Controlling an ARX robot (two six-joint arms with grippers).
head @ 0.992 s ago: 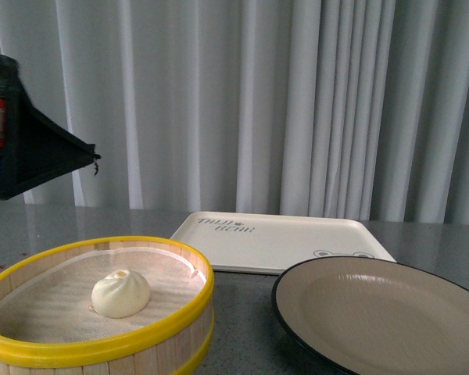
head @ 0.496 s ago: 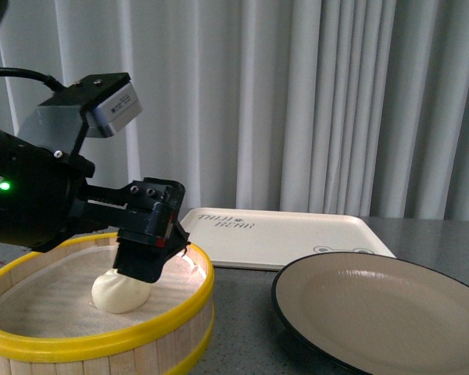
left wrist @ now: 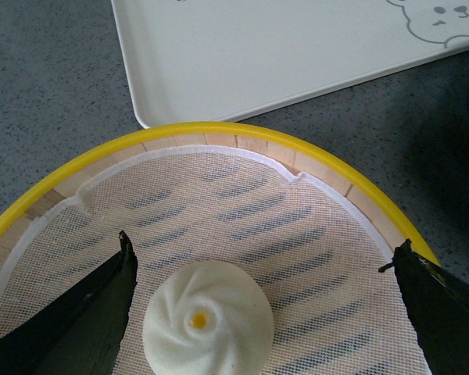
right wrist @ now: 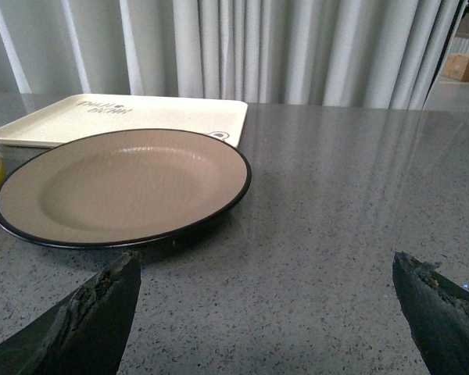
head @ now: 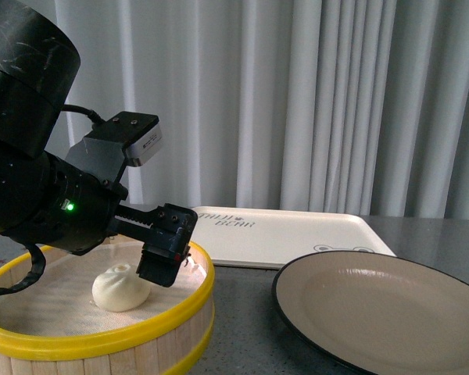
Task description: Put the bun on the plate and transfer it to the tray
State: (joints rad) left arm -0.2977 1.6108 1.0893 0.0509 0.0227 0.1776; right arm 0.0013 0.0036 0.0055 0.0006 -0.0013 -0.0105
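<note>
Left gripper gapes above the bun in the basket, bun nearer one finger, so closing may shove or squash it. Plate lies empty near the tray; right gripper is spread, holding nothing

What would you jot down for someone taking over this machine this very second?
Left hand: open, above the bun in the steamer basket, not closed on it.
Right hand: open, holding nothing, low over the table, just short of the plate.
Things: the bun sits on the basket's cloth. The plate is bare, beside the basket. The tray lies behind both.
Done: only the approach to the bun.
Left: grip the bun, set it on the plate, then move the plate onto the tray.
</note>
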